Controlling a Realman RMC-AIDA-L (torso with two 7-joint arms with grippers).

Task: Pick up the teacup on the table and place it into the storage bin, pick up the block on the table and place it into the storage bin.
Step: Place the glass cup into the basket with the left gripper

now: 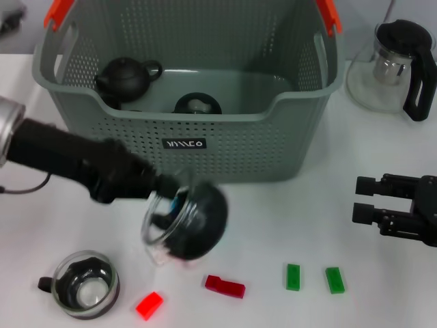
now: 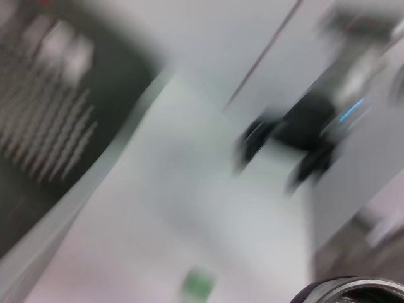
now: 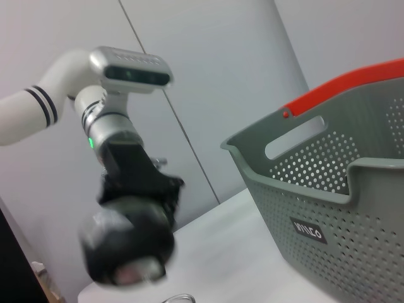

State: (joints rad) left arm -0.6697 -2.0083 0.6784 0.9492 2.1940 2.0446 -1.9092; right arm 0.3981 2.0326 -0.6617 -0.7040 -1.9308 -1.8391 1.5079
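Observation:
My left gripper (image 1: 167,198) is shut on a glass teacup (image 1: 186,222) with a dark inside. It holds the cup tilted above the table, just in front of the storage bin (image 1: 225,147), a grey-green perforated basket with orange-red handle ends. The right wrist view shows the same cup (image 3: 126,243) hanging from the left arm, apart from the bin (image 3: 341,202). A second teacup (image 1: 85,283) stands at the front left. Blocks lie along the table's front: bright red (image 1: 149,305), dark red (image 1: 225,285) and two green (image 1: 293,277) (image 1: 334,280). My right gripper (image 1: 358,198) rests open at the right.
Inside the bin sit a black teapot (image 1: 126,76) and a round dark item (image 1: 196,104). A glass teapot (image 1: 396,65) with a black handle stands at the back right. The left wrist view is smeared by motion, with a green block (image 2: 199,284) faintly visible.

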